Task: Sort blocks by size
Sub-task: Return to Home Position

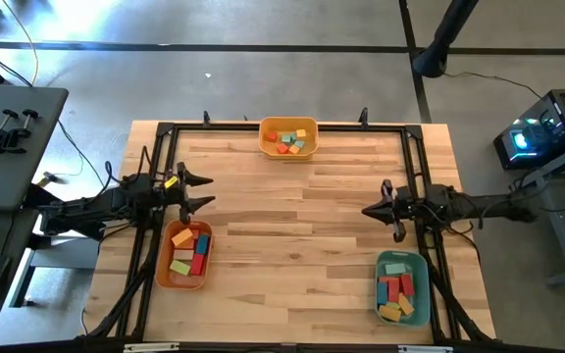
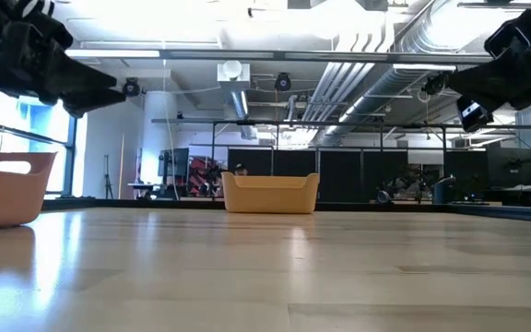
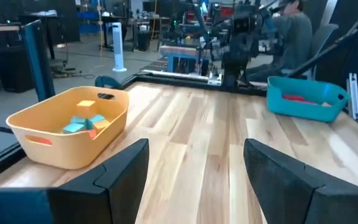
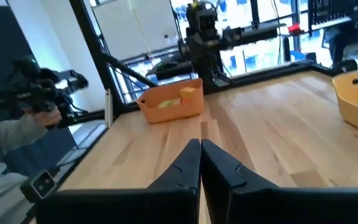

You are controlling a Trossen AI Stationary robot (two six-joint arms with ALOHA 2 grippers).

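Blocks (image 1: 287,140): none loose on the table (image 1: 292,226). All sit in three bins.
- yellow bin (image 1: 263,137), far middle: small pieces, red, orange, teal, green.
- orange bin (image 1: 161,257), near left: thicker pieces, red, yellow, green, orange.
- teal bin (image 1: 402,254), near right: flat bars, red, teal, yellow.

Left hand (image 1: 207,191): over the left side of the table, just beyond the orange bin, fingers spread wide, carrying nothing.
Right hand (image 1: 369,210): over the right side, beyond the teal bin, fingers pressed together, nothing between them.

Handling (judgement): the blocks look solid and rigid, probably light, with flat smooth faces and no give. Best hold is across two parallel flat faces at mid-length. On the bars, that means across the short width. They lie crowded in the bins, so neighbours may block a finger.

Writing: no brand, label or lettering readable on the blocks or bins.
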